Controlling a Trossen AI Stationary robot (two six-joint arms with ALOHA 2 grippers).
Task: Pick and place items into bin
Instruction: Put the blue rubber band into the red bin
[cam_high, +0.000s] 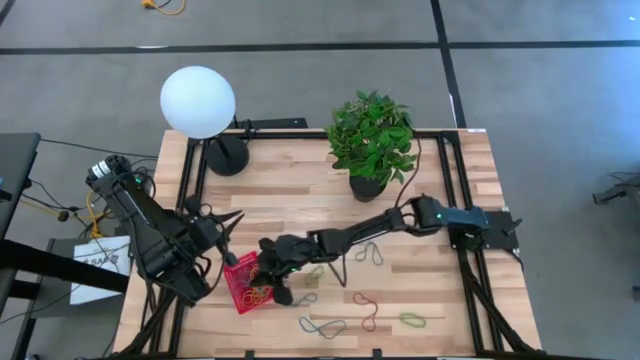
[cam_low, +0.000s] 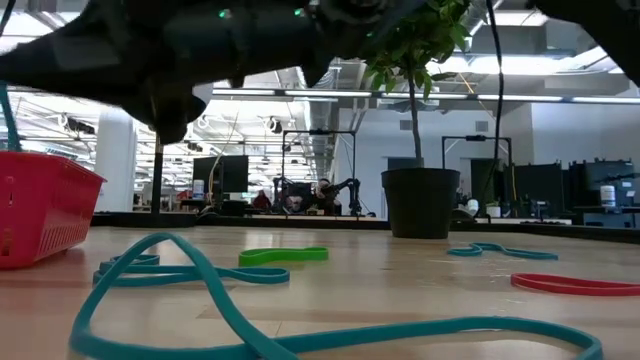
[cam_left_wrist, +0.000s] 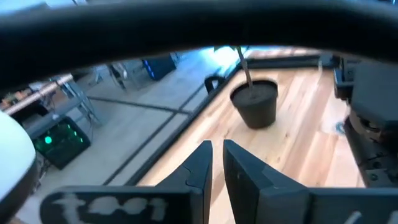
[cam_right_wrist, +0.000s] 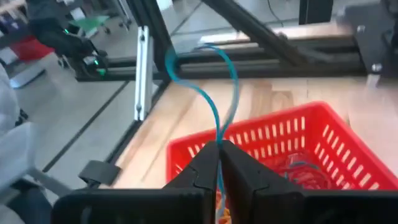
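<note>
Left gripper: I see it parked beside the basket's left edge, jaws nearly together, empty.
Basket: red, near the desk's front left, bands already inside.
Right gripper: I have it over the basket, jaws clamped on a blue band.
Loose bands: green one and red one lie right of the basket.

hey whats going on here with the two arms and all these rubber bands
The right claw is over the red basket, pinching a blue rubber band that loops up out of it. Some bands already lie in the basket; several more are scattered on the table. The left claw waits beside the basket, holding nothing.
</note>
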